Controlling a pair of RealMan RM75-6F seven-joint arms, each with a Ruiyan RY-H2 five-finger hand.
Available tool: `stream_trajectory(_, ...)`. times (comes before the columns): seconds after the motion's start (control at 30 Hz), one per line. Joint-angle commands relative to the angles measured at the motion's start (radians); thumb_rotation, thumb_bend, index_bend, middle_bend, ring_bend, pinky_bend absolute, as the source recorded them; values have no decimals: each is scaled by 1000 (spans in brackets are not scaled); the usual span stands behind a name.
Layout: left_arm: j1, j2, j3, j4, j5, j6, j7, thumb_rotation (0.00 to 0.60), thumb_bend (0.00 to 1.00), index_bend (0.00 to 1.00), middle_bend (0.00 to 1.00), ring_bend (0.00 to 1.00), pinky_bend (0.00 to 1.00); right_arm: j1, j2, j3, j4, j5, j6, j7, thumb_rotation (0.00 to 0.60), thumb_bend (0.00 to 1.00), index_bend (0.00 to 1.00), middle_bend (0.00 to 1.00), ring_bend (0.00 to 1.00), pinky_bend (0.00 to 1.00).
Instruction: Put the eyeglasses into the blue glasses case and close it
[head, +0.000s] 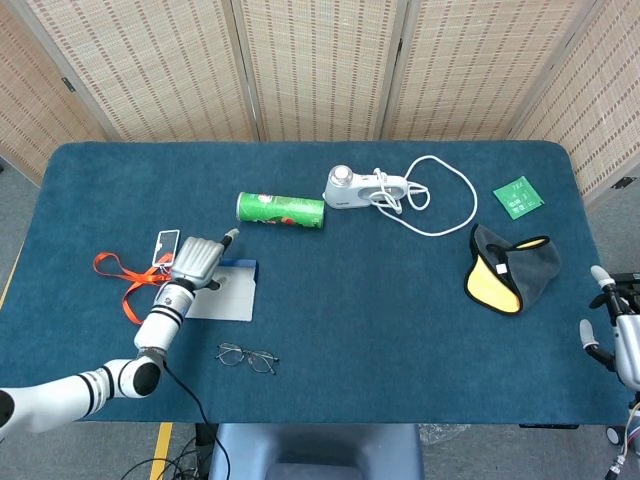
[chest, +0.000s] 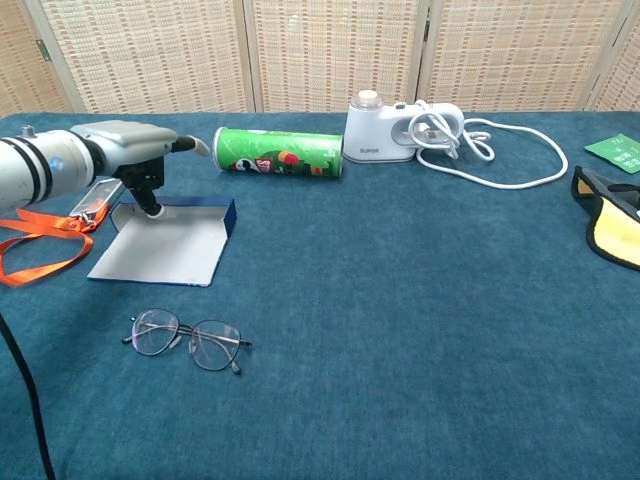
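Head view: the left robot hand (head: 196, 262) rests on the far end of the open blue glasses case (head: 228, 293), one fingertip over the inside, another stretched out beyond the case; whether it grips is unclear. The eyeglasses (head: 247, 357) lie nearer on the counter (head: 380, 300). The right robot hand (head: 610, 330) shows partly at the edge, state untellable.

Chest view: left robot hand (chest: 135, 150) over the case (chest: 165, 242); eyeglasses (chest: 188, 340) just in front, apart.

A table (head: 330, 380) covered in dark blue cloth is set before a folding screen (head: 320, 70) of woven beige panels in pale frames. Grey floor (head: 20, 200) is seen at both sides, and a yellow stripe (head: 160, 445) is marked on it below.
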Motion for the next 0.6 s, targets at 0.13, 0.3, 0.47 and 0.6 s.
stream_trajectory(0.13,74,127,63,-192,191,89,-72,600,321,265,992,1000,1000,-1,2,1,-3,-5,6,-2,600,458,89,448,314,227)
stream_trajectory(0.3,128,196,120,-318,295,140,-91,600,321,324,992,1000,1000,2,1,0,-7,-11,5,-5,600,458,89,449,321,228)
stream_trajectory(0.47,158,228,162,-407,338,155,-72,600,321,349,991,1000,1000,7,0,-1,-8,-15,0,-8,600,458,89,453,324,239)
stream_trajectory(0.6,172,227,181,-455,363,166,-58,600,321,358,992,1000,1000,7,0,0,-6,-13,-1,-8,600,458,88,455,325,239)
